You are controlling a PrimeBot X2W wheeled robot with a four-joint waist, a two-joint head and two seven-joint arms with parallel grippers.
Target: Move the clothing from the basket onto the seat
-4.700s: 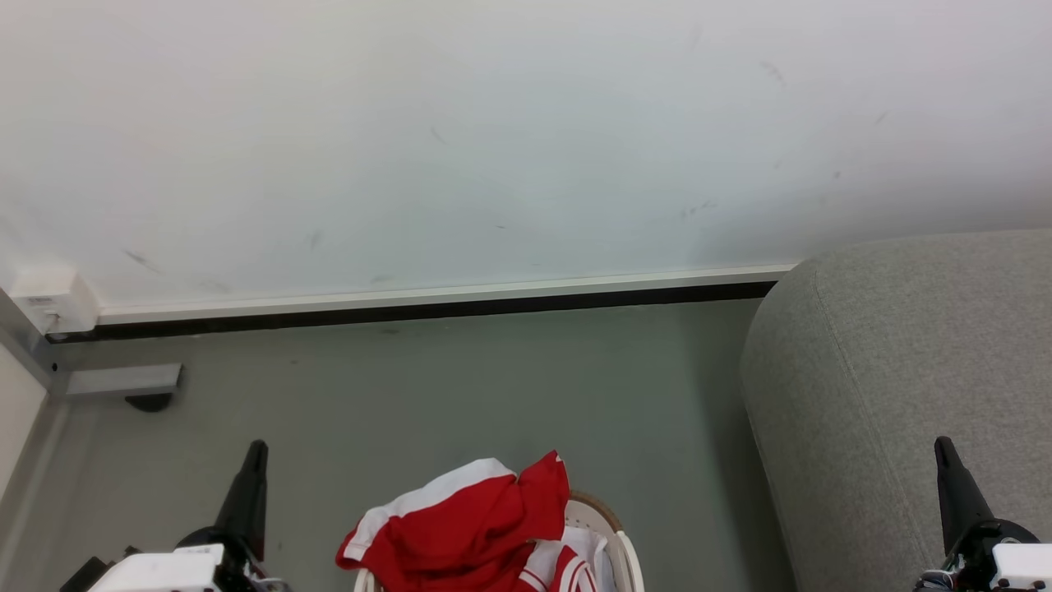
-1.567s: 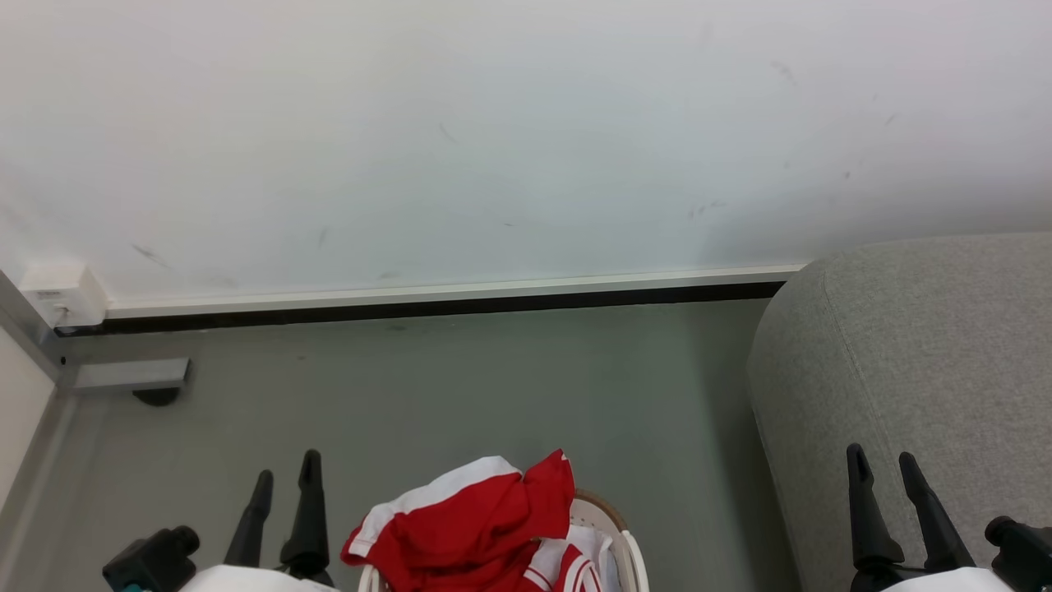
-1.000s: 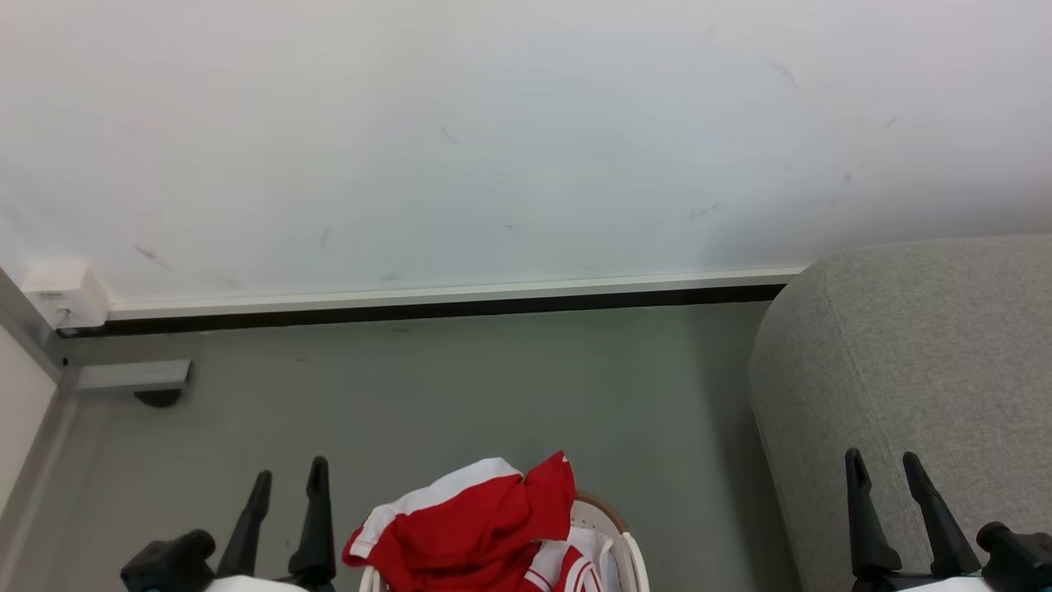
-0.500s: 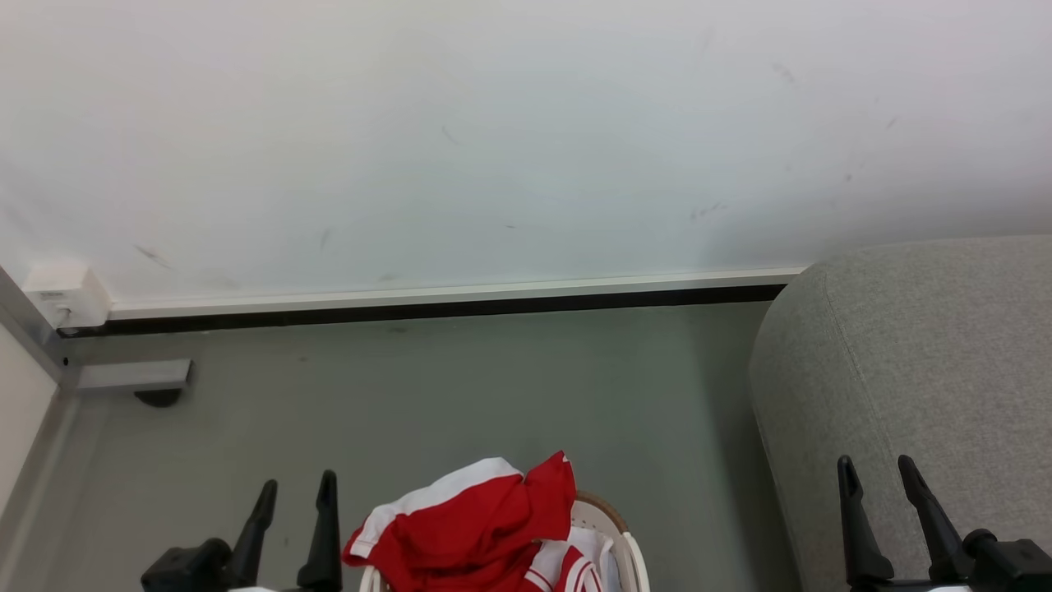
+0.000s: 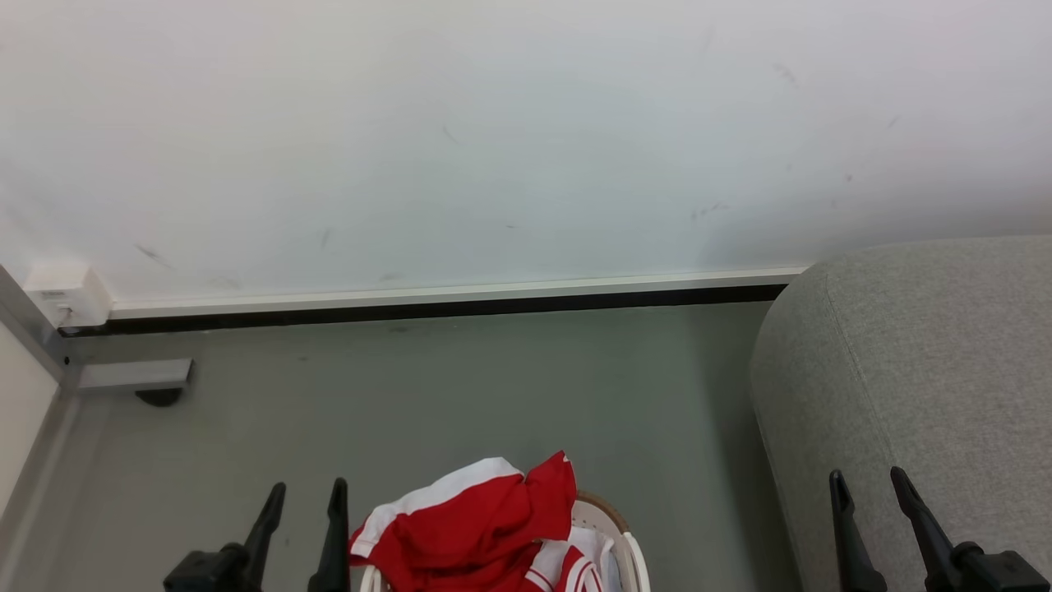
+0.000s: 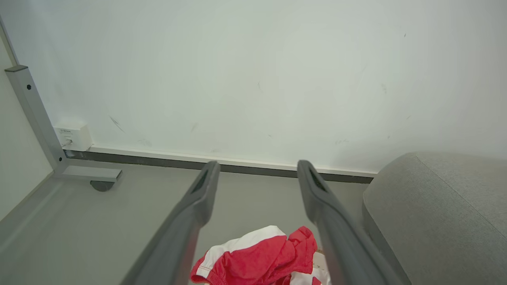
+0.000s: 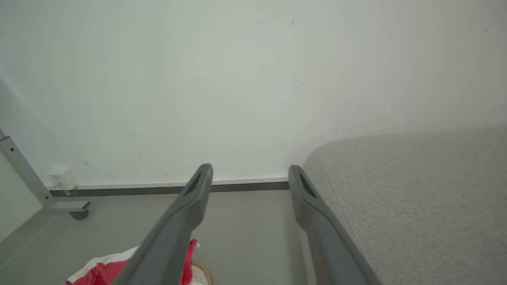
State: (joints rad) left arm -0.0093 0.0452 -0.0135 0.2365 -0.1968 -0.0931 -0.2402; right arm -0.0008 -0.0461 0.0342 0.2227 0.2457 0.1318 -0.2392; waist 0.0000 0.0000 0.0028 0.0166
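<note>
Red clothing (image 5: 468, 526) unmoved; left gripper (image 5: 309, 485), right gripper (image 5: 865, 474) now open.

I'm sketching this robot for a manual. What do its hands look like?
Both the left hand and right hand have two long, slim, dark fingers tapering toward the tips, on black bases. Close up they look matt grey, with a narrow slot near each tip.

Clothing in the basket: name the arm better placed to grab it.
Left, probably. The left gripper stands open beside the clothing in the basket; the right gripper, also open, is by the seat.
</note>
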